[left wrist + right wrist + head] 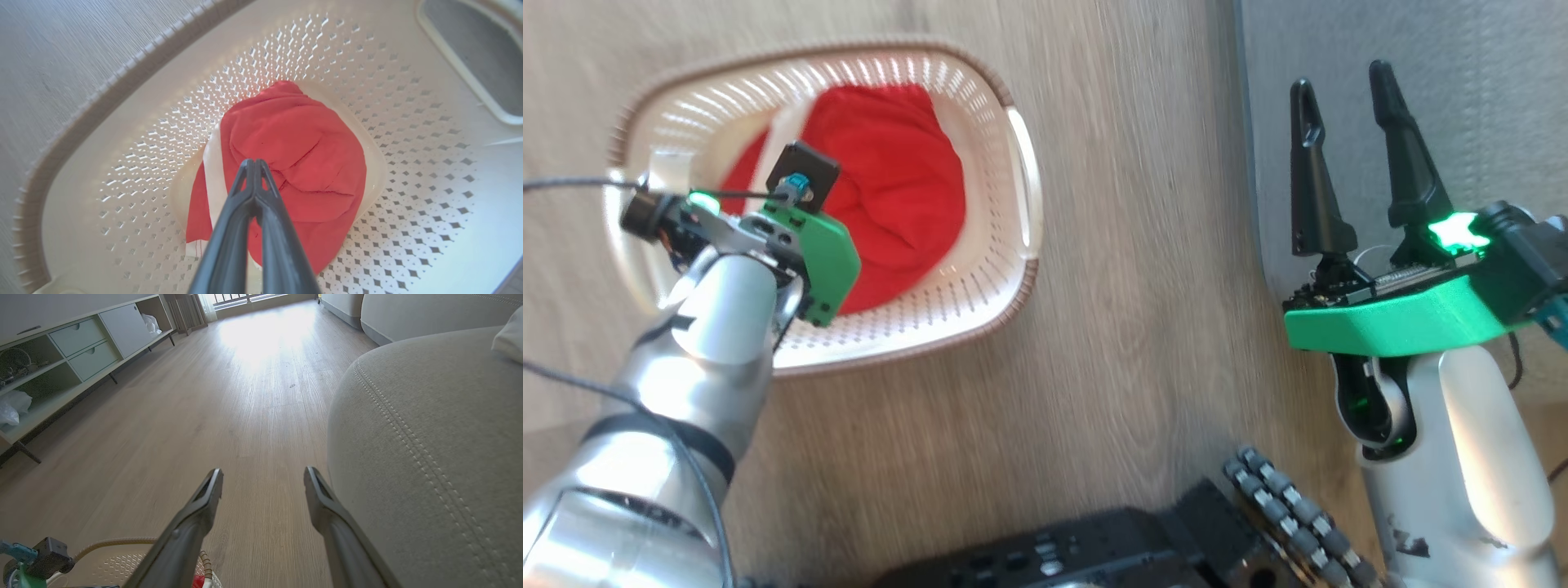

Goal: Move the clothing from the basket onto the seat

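Red clothing (302, 163) with a white strip along one edge sits heaped on the bottom of the basket (1013, 245), straight under the left gripper (254, 164). Its jaws are pressed together with nothing visible between them. In the left wrist view the tips overlap the middle of the heap, but I can't tell whether they touch the fabric. The left arm (711, 327) reaches in from the lower left over the basket's near rim, wrist bent so the fingers point down into it — head view is blurred there. The basket stands on the wood floor (1143, 245), apart from the seat (1421, 49). The right gripper (1341, 75) is spread wide and holds nothing, fingers pointing up the head view, drawn against the seat's grey edge. The right wrist view puts it just beside the cushion's rounded corner — stitching line visible, bare floor ahead of the tips. The right forearm (1462, 457) rises upright from the lower right.
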Controlling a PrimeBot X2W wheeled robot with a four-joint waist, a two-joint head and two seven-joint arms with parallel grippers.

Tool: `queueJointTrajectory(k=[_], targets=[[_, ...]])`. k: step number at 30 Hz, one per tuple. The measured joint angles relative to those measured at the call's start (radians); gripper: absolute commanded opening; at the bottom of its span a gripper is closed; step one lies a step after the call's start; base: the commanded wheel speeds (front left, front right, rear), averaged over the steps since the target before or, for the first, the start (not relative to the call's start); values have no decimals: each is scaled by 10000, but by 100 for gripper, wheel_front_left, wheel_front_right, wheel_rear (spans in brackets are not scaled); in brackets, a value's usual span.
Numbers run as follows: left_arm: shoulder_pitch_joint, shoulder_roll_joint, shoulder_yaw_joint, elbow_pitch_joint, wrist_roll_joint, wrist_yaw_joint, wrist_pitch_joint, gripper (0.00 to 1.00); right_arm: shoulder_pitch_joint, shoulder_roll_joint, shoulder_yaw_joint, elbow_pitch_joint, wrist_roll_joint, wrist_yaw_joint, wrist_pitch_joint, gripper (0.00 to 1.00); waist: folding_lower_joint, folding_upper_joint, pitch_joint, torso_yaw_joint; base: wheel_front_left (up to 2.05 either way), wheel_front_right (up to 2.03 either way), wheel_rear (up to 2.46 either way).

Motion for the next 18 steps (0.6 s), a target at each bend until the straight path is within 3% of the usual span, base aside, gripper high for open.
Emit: queueJointTrajectory(k=[8, 18], targets=[[2133, 77, 1223, -3503, -859, 224, -40, 0, 521, -8, -211, 846, -201, -2, 2, 100, -1, 0, -2158, 702, 0, 0, 0], [5111, 25, 2604, -6414, -957, 765, -40, 0, 1496, -10, -359, 1478, -182, -2, 2, 100, -1, 1, -4270, 1327, 0, 0, 0]])
